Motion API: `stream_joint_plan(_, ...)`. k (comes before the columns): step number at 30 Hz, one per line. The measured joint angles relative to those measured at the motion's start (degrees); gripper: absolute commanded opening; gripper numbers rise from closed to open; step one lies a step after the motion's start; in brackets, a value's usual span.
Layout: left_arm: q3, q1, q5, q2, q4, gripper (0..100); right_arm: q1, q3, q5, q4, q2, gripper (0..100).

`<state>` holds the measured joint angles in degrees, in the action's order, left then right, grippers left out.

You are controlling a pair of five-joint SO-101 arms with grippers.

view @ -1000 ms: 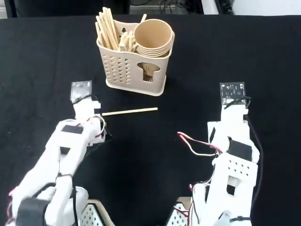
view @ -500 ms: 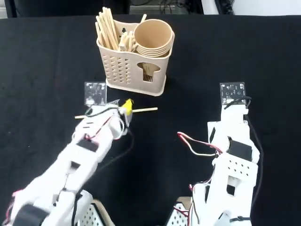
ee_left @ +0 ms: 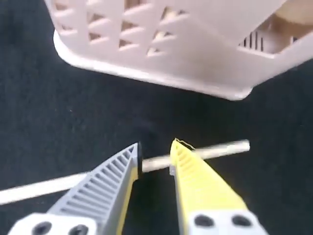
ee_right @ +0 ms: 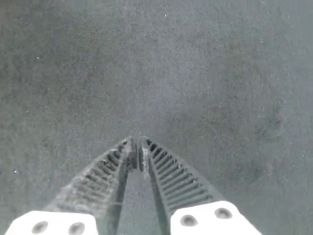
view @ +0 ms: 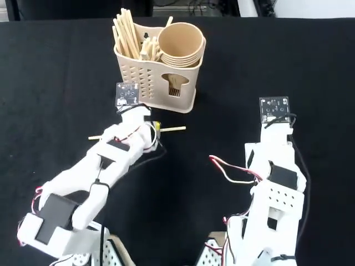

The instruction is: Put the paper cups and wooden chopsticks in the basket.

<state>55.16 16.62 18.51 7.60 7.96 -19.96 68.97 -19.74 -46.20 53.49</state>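
L gripper (ee_left: 156, 150) spread astride loose chopstick (ee_left: 217, 148) near basket (view: 138, 83); next: pinch, lift in. R gripper (ee_right: 138, 152) pressed together.

No text, label, number or sign can be read anywhere.

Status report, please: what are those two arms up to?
Left gripper open, straddling the loose wooden chopstick. Right gripper shut, over black table. Basket just beyond chopstick, nothing between.
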Motion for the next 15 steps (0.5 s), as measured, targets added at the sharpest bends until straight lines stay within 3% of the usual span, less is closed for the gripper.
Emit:
stream_joint_plan(5,-1.7,2.1,-2.8,0.7,15.5,12,0.0,0.0,0.0,0.0,0.0,2.5)
stream_joint_plan(8,-2.4,2.3,-3.3,1.1,19.2,12,0.0,0.0,0.0,0.0,0.0,2.5)
stream_joint_plan(11,-2.2,2.2,-3.4,1.9,16.4,8,0.0,0.0,0.0,0.0,0.0,2.5)
stream_joint_plan(15,1.3,-0.6,-3.4,2.4,2.9,11,0.0,0.0,0.0,0.0,0.0,2.5)
